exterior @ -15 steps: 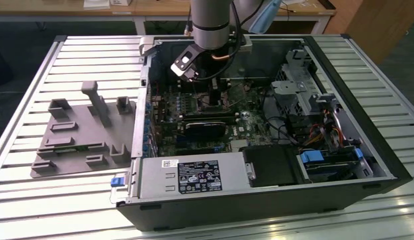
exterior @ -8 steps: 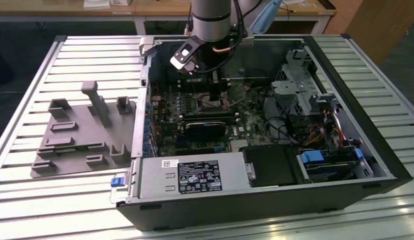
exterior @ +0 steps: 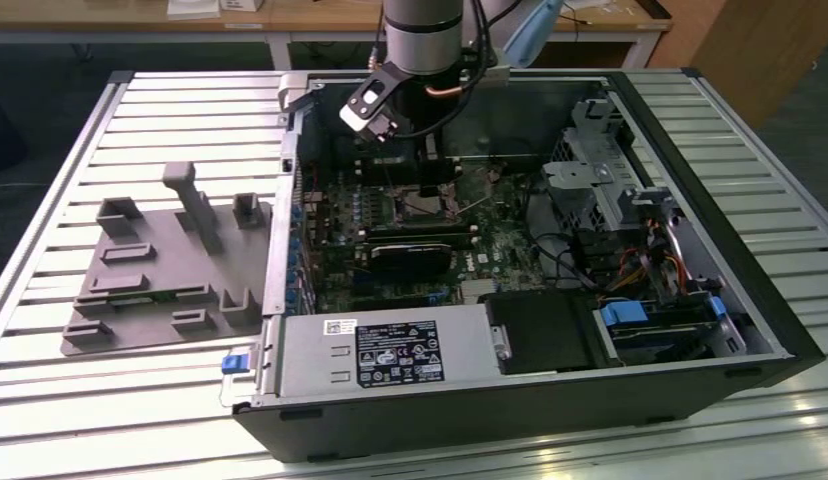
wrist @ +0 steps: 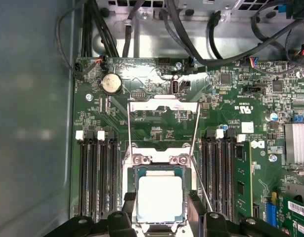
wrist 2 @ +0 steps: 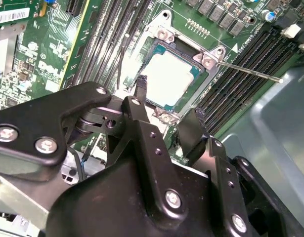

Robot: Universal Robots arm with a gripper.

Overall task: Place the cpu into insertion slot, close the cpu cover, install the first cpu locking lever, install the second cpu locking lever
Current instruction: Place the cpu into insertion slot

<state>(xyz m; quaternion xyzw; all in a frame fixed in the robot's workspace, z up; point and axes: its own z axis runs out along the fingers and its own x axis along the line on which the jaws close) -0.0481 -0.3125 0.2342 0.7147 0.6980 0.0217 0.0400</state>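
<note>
Currently, cpu position: the cpu [wrist: 160,197] lies flat inside the insertion slot [wrist: 156,159], level with its rim as far as both wrist views show.
Risk to the cpu: judged from here, a finger pad brushing an edge as the arm lifts could drag or tip the chip off its seat; a tilted chip would then be pressed skew under the cover and could bend the contacts below.
Risk at the cover: the cpu cover [wrist: 164,104] stands swung up from its hinge and is not yet closed; a push off its middle could make it slip aside rather than fold down.
Cpu look: a pale silvery-grey square face, plain and slightly glossy, framed by a thin teal border.
Slot look: silver metal rim with screws at the corners, set into the green circuit board [wrist: 240,98].
Locking lever: one thin steel locking lever [wrist 2: 250,69] juts out free from a corner of the slot, not latched.
Gripper: the gripper [wrist 2: 166,98] hangs just above the slot, jaws spread apart and holding nothing, its black fingers [wrist: 195,207] on either side of the cpu; whether they touch its edges cannot be told.
Surroundings: the board sits in an opened computer case [exterior: 521,420] lying on a slatted table [exterior: 761,440].
</note>
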